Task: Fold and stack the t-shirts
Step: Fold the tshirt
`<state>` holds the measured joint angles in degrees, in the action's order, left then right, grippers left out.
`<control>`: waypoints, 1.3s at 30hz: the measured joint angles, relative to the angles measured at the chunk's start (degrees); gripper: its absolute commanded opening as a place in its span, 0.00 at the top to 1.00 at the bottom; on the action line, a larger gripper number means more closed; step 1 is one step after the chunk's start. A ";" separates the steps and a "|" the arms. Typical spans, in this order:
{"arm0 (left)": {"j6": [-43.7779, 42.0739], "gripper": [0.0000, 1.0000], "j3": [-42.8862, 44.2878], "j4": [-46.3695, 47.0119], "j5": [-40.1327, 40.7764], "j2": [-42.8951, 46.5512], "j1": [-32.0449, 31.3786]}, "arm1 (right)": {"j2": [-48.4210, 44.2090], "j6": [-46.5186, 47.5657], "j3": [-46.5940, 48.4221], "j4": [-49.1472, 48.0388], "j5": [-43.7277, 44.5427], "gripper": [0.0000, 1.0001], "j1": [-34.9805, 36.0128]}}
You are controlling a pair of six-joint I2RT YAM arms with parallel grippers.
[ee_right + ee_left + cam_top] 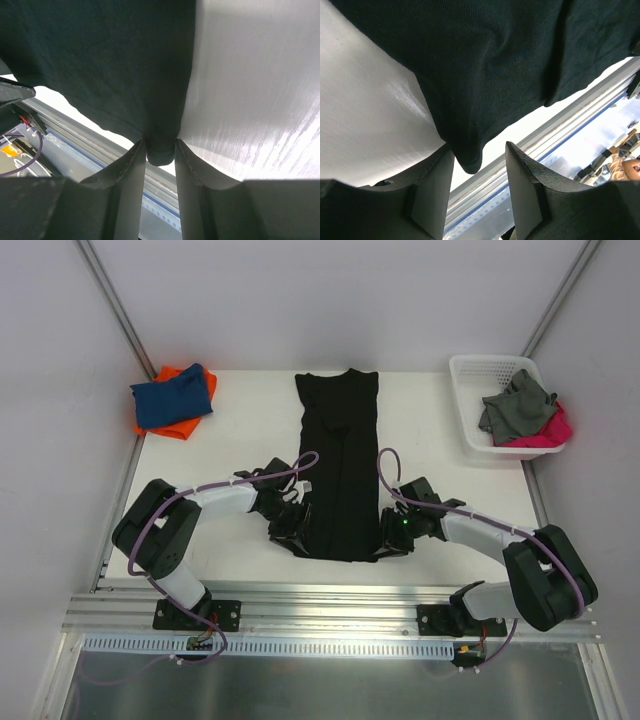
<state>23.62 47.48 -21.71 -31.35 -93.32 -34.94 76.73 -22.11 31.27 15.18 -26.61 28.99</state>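
A black t-shirt (340,460) lies as a long narrow strip down the middle of the white table (215,455). My left gripper (292,530) is at its near left corner. In the left wrist view, that corner of the black t-shirt (485,65) hangs between the open jaws of the left gripper (479,150), against one finger only. My right gripper (392,538) is at the near right corner. In the right wrist view, the right gripper (160,146) is closing on that corner of the black t-shirt (100,60). A blue t-shirt (172,398) rests on an orange t-shirt (176,430) at the far left.
A white slotted basket (466,390) stands at the far right, holding a grey cloth (515,405) and a pink cloth (548,432). A metal rail (330,592) runs along the table's near edge, just in front of both grippers.
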 measured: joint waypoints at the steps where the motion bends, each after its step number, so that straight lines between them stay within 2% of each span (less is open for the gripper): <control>1: -0.02 0.55 0.00 0.02 0.00 0.00 0.00 | 0.24 0.00 0.00 -0.13 -0.09 0.69 -0.04; 4: 0.02 0.60 0.00 0.00 0.00 0.00 0.00 | 0.83 0.02 0.00 -0.66 -0.48 0.76 -0.09; 8: 0.07 0.75 0.00 0.00 -0.02 0.00 0.00 | 0.92 0.17 0.02 -1.07 -0.85 1.00 -0.11; 9: 0.13 0.84 0.00 0.00 -0.02 0.00 0.00 | 0.92 0.15 0.02 -1.05 -0.85 1.00 -0.09; 14: 0.39 1.00 0.00 0.02 -0.04 0.00 0.00 | 0.28 0.44 0.00 -0.39 -0.81 1.00 -0.33; 22: 0.37 1.00 0.00 -0.02 -0.48 0.52 0.00 | -5.27 2.82 0.07 2.40 -1.20 1.00 -2.89; 29: -1.22 1.00 0.37 -1.55 -1.11 5.97 0.00 | -8.59 5.25 2.05 5.38 -2.58 1.00 -6.78; 39: -6.32 1.00 5.66 -4.70 -1.14 10.32 -0.02 | -12.35 7.82 6.64 8.79 -4.76 1.00 -8.68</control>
<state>17.30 53.15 -26.41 -32.49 -83.00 -34.96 64.38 -14.28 37.91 23.97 -31.38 20.32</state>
